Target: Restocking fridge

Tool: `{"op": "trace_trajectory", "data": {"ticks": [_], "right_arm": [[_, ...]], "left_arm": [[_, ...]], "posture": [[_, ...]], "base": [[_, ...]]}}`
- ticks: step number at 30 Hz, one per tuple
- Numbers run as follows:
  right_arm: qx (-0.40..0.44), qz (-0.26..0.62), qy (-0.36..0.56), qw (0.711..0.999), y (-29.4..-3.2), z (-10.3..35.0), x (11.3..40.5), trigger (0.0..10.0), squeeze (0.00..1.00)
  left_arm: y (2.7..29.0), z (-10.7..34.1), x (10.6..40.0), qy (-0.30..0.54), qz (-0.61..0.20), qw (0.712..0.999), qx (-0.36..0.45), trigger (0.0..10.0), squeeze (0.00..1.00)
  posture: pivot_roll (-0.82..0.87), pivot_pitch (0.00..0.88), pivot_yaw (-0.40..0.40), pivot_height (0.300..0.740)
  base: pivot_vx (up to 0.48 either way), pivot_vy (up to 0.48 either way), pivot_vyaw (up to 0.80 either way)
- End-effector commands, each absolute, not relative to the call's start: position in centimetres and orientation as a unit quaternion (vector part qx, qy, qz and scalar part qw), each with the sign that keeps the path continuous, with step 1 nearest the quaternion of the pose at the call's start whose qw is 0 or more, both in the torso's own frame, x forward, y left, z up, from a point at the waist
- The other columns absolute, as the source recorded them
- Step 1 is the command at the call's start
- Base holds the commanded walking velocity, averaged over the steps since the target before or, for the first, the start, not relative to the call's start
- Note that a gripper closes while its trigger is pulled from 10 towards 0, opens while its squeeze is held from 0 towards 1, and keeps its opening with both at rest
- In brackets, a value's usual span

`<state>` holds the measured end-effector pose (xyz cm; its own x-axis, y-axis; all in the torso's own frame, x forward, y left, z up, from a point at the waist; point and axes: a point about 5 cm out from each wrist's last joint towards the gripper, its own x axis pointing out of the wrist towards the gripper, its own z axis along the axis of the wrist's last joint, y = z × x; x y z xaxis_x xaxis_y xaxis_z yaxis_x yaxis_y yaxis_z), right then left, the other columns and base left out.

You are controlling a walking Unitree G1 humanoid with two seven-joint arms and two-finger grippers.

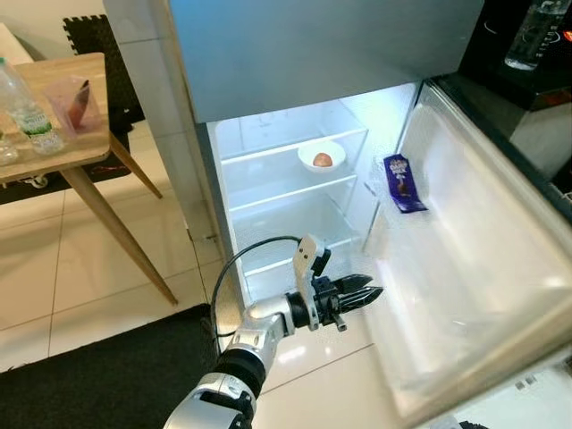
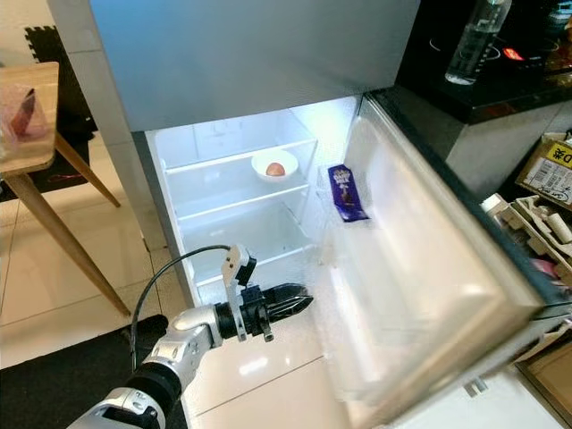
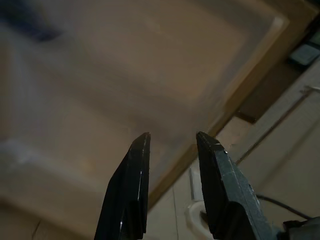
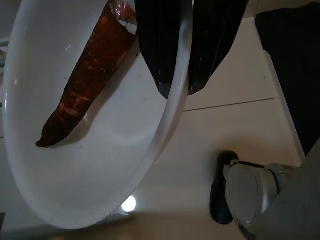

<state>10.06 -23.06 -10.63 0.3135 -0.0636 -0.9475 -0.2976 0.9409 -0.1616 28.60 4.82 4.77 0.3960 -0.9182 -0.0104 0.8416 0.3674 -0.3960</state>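
White bowl (image 4: 60,165) holds a long reddish-brown carrot (image 4: 85,85), rim pinched by right pincer (image 4: 175,92).

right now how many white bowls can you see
2. One white bowl with a round brownish food sits on the fridge's upper shelf; the other bowl, holding a carrot, is pinched at its rim by the right gripper.

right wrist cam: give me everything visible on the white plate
The white plate is round, glossy and shallow, likely ceramic or plastic. The right gripper pinches its rim, one black finger inside, one outside. A long reddish-brown tapered vegetable, perhaps a sweet potato, lies on it. The plate hangs tilted over pale floor tiles.
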Motion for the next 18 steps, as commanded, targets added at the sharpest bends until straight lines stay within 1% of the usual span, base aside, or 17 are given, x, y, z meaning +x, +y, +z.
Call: {"op": "trace_trajectory", "data": {"ticks": [1,2,4,5,6,8,11,12,14,15,16,17,18], "right_arm": [[-0.161,0.066,0.584,0.793,-23.2,-10.7,9.8,10.0,0.00],[-0.163,0.063,0.583,0.794,-23.2,-10.7,9.8,10.0,0.00],[-0.163,0.063,0.583,0.794,-23.2,-10.7,9.8,10.0,0.00],[-0.168,0.056,0.577,0.797,-23.3,-10.6,10.0,10.0,0.00],[-0.168,0.056,0.577,0.797,-23.3,-10.6,10.0,10.0,0.00],[-0.180,0.044,0.566,0.803,-23.6,-10.4,10.5,10.0,0.00],[-0.190,0.033,0.555,0.809,-23.9,-10.2,11.0,10.0,0.00],[-0.190,0.033,0.555,0.809,-23.9,-10.2,11.0,10.0,0.00],[-0.193,0.030,0.549,0.812,-24.0,-10.1,11.3,10.0,0.00],[-0.193,0.030,0.549,0.812,-24.0,-10.1,11.3,10.0,0.00],[-0.193,0.029,0.548,0.814,-24.0,-10.0,11.5,10.0,0.00],[-0.192,0.030,0.545,0.815,-24.1,-10.0,11.6,10.0,0.00],[-0.192,0.030,0.545,0.815,-24.1,-10.0,11.6,10.0,0.00]], "left_arm": [[7.2,3.1,28.4,0.150,-0.481,0.851,-0.147,10.0,0.00],[7.8,2.6,28.3,0.158,-0.461,0.862,-0.141,10.0,0.00],[7.8,2.6,28.3,0.158,-0.461,0.862,-0.141,10.0,0.00],[9.1,1.6,28.1,0.177,-0.417,0.881,-0.139,10.0,0.00],[9.1,1.6,28.1,0.177,-0.417,0.881,-0.139,10.0,0.00],[10.8,0.0,27.4,0.210,-0.355,0.901,-0.133,10.0,0.00],[12.4,-1.5,26.5,0.243,-0.298,0.915,-0.125,10.0,0.00],[12.4,-1.5,26.5,0.243,-0.298,0.915,-0.125,10.0,0.00],[13.8,-2.9,25.3,0.277,-0.249,0.921,-0.119,10.0,0.00],[13.8,-2.9,25.3,0.277,-0.249,0.921,-0.119,10.0,0.00],[14.4,-3.5,24.6,0.293,-0.229,0.921,-0.117,10.0,0.00],[15.5,-4.7,23.3,0.324,-0.195,0.919,-0.110,10.0,0.00],[15.5,-4.7,23.3,0.324,-0.195,0.919,-0.110,10.0,0.00]], "posture": [[-0.05,0.045,-0.017,0.740],[-0.04,0.043,-0.017,0.740],[-0.04,0.043,-0.017,0.740],[-0.04,0.042,-0.016,0.740],[-0.04,0.042,-0.016,0.740],[-0.04,0.039,-0.017,0.740],[-0.04,0.038,-0.017,0.740],[-0.04,0.038,-0.017,0.740],[-0.04,0.035,-0.020,0.740],[-0.04,0.035,-0.020,0.740],[-0.04,0.035,-0.020,0.740],[-0.04,0.031,-0.022,0.740],[-0.04,0.031,-0.022,0.740]], "base": [[0.000,0.000,0.00],[0.000,0.000,0.00],[0.000,0.000,0.00],[0.000,0.000,0.00],[0.000,0.000,0.00],[0.000,0.000,0.00],[0.000,0.000,0.00],[0.000,0.000,0.00],[0.000,0.000,0.00],[0.000,0.000,0.00],[0.000,0.000,0.00],[0.000,0.000,0.00],[0.000,0.000,0.00]]}}
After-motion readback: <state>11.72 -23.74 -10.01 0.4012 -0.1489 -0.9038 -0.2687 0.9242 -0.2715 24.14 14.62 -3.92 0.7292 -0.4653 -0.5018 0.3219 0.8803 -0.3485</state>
